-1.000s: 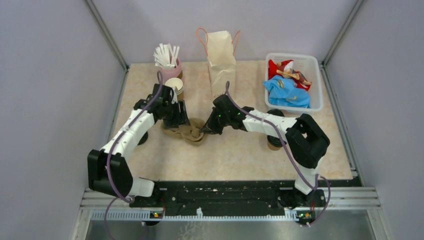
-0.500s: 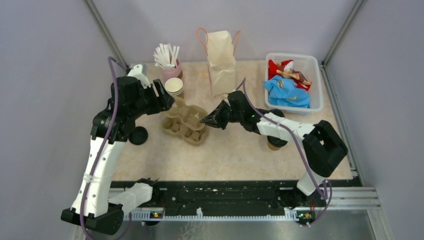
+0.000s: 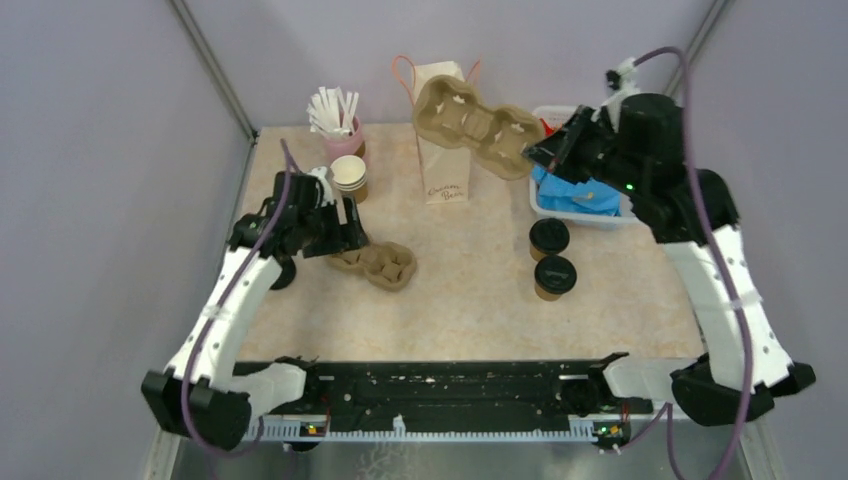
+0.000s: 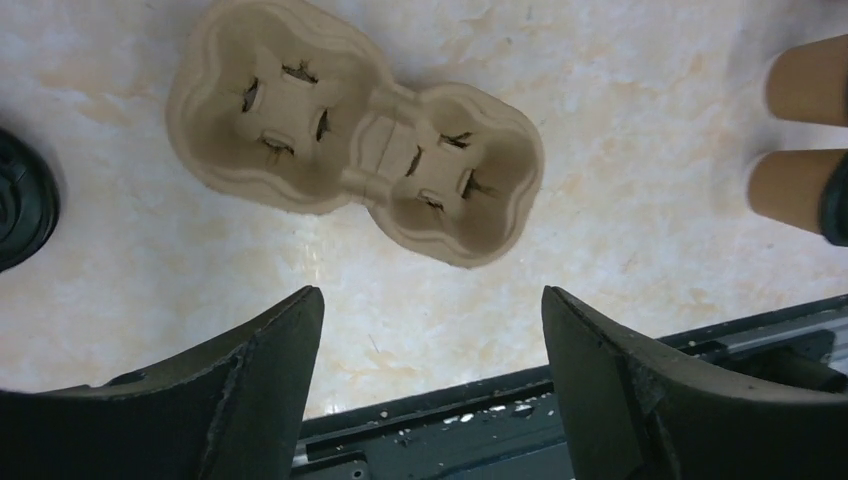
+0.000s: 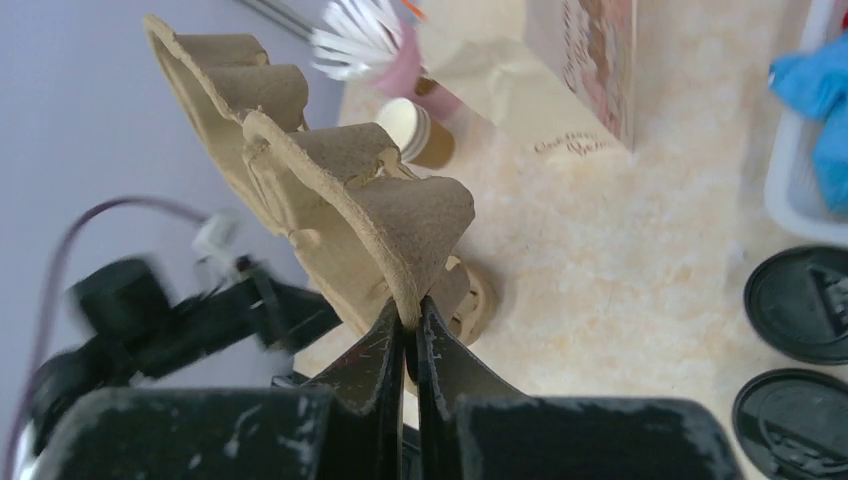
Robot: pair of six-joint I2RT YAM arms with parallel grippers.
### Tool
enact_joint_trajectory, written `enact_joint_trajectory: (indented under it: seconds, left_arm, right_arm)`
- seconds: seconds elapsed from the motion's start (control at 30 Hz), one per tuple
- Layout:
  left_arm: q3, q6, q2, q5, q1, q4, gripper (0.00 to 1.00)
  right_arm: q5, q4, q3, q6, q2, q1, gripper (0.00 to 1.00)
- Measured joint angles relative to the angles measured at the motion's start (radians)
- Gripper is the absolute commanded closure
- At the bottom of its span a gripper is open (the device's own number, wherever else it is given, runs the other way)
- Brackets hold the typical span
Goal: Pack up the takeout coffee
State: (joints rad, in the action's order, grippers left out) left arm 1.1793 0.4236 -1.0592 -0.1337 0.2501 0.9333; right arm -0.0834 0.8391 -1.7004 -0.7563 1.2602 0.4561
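Right wrist view: the right gripper [image 5: 410, 312] is pinched shut on the rim of a raised pulp carrier [image 5: 330, 190]. The left gripper [image 4: 430, 300] gapes above a second carrier [image 4: 355, 150] on the beige marbled table [image 3: 470, 310], which is enclosed by lilac walls [image 3: 100, 150]. Only the top view shows the far coffee cup [image 3: 549, 238] and the near coffee cup [image 3: 555, 276] whole, standing on the table.

raised carrier [image 3: 480, 122]: pinched by right fingers [image 3: 548, 152] | two lidded cups [image 3: 549, 238] [image 3: 555, 277]: on table [image 3: 470, 300]
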Motion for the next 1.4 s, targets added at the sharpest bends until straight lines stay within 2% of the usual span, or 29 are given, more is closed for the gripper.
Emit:
enact_joint_trajectory:
  seconds: [0.1,0.2,0.33,0.43,0.6,0.77,0.9,1.03,1.2,1.33,1.4]
  left_arm:
    - [-0.004,-0.080,-0.162,-0.017,0.000,-0.047,0.07]
    - [-0.010,-0.166,-0.324,-0.042,0.001,-0.101,0.08]
    - [-0.037,-0.242,-0.473,-0.064,0.015,-0.163,0.16]
    - [-0.038,-0.270,-0.544,-0.056,0.033,-0.188,0.26]
    - [-0.027,-0.280,-0.623,0.043,0.036,-0.201,0.38]
    - [0.035,-0.311,-0.668,0.103,-0.065,-0.211,0.40]
    - [0.132,-0.389,-0.741,0.183,-0.172,-0.248,0.41]
    - [0.200,-0.472,-0.798,0.245,-0.227,-0.282,0.41]
    - [0.190,-0.524,-0.797,0.297,-0.254,-0.306,0.32]
    - [0.134,-0.533,-0.765,0.361,-0.263,-0.313,0.13]
    - [0.113,-0.530,-0.734,0.407,-0.265,-0.290,0.08]
  right_arm:
    - [0.009,0.083,-0.152,0.095,-0.056,0.004,1.00]
    - [0.015,0.131,-0.223,0.151,-0.097,0.005,1.00]
    - [0.021,0.150,-0.231,0.196,-0.118,0.005,1.00]
    - [0.030,0.146,-0.223,0.223,-0.096,0.005,1.00]
    - [0.042,0.131,-0.203,0.264,-0.034,0.004,1.00]
    - [0.037,0.125,-0.195,0.303,-0.001,-0.033,1.00]
    - [0.002,0.110,-0.185,0.312,0.004,-0.118,1.00]
    - [-0.016,0.104,-0.185,0.320,0.027,-0.152,1.00]
    - [-0.023,0.106,-0.185,0.341,0.066,-0.153,1.00]
    - [-0.012,0.108,-0.186,0.357,0.074,-0.153,1.00]
    - [-0.005,0.108,-0.187,0.363,0.075,-0.153,1.00]
